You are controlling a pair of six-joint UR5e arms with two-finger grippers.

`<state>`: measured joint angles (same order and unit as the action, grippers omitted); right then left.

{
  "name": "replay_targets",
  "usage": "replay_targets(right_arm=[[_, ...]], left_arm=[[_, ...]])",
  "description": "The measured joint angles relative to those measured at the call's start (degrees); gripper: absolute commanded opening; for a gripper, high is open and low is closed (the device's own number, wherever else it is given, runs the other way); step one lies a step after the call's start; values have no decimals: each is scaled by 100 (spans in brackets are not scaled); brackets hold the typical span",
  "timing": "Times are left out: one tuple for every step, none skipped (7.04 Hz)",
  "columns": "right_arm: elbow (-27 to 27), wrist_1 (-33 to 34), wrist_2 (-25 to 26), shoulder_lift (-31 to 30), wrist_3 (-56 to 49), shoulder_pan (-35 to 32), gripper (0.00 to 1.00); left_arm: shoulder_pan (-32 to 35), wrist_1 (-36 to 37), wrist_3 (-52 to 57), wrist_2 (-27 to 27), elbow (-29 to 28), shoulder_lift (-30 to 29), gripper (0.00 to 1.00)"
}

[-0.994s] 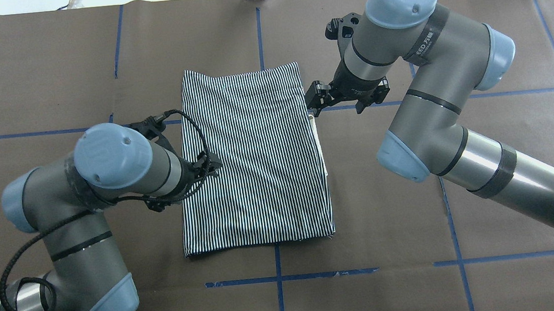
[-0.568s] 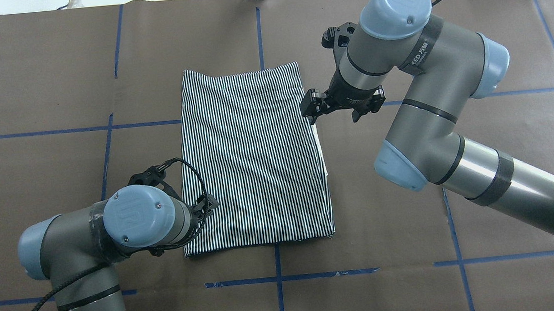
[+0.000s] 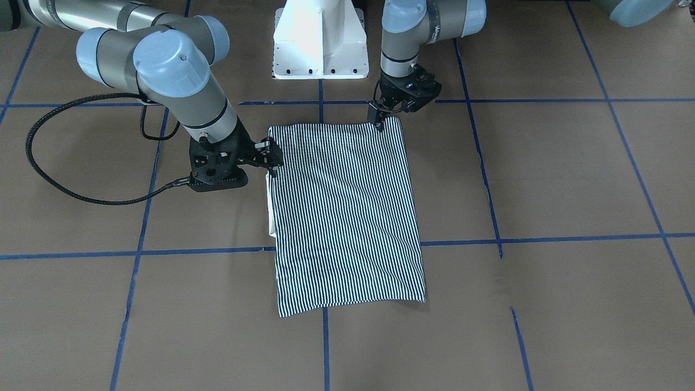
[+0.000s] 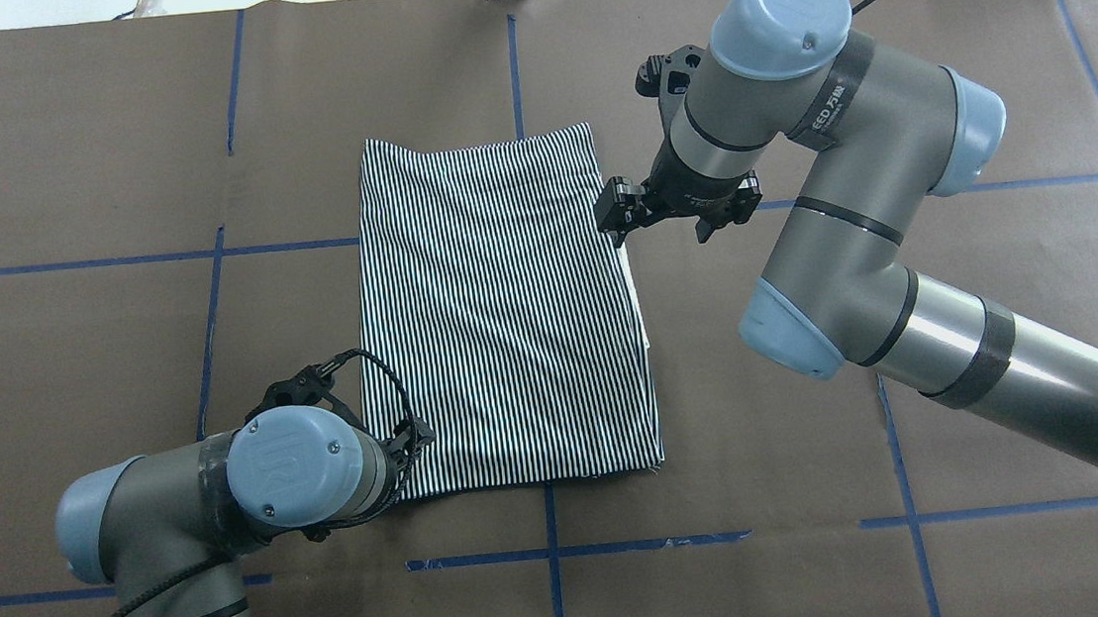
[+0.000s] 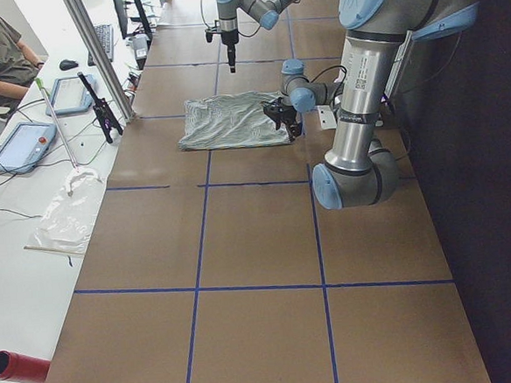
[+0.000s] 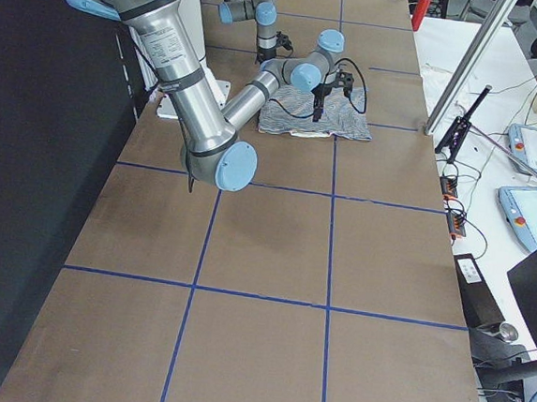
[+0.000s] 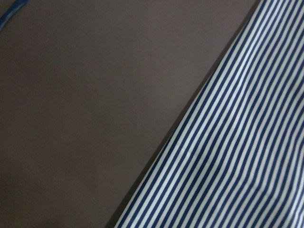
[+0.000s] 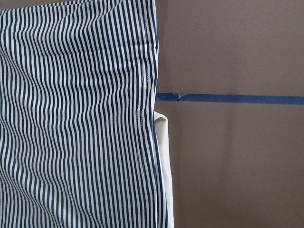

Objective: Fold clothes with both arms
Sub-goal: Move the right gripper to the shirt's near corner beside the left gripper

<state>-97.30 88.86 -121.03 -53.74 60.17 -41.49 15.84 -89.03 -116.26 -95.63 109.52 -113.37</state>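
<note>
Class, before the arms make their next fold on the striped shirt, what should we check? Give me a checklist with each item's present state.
1. The shirt lies flat as a folded rectangle on the table: ok.
2. The left claw is at the shirt's corner nearest the robot, on its left: ok.
3. The right claw is at the shirt's right edge, towards the far end: ok.
4. Each claw has a hold on the fabric: not ok, both claws are open.
5. The cream collar is tucked inside the fold: not ok, a strip of it sticks out past the right edge.
</note>
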Motion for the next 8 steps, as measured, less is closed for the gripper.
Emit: replay_targets(right_arm=[[0,0,0,2,1,0,100],[0,0,0,3,3,4,100],[0,1,0,3,3,6,100],[0,6,6,3,4,7,100],[0,8,18,3,4,9,100],[0,8,25,2,2,9,100],[0,11,31,-2,-2,9,100],[0,14,34,-4,-4,8,100]], left_arm=[[-36,0,-24,1,-44,7,90],[-49,0,-32,1,-83,28,85],[-52,0,-36,1,-104,63,76],[-54,0,-37,1,-111,87,65],[-55,0,-37,-1,-113,91,53],[-55,0,-37,-5,-115,89,46],[-55,0,-37,-7,-114,85,30],[-54,-8,-37,-5,-112,76,10]])
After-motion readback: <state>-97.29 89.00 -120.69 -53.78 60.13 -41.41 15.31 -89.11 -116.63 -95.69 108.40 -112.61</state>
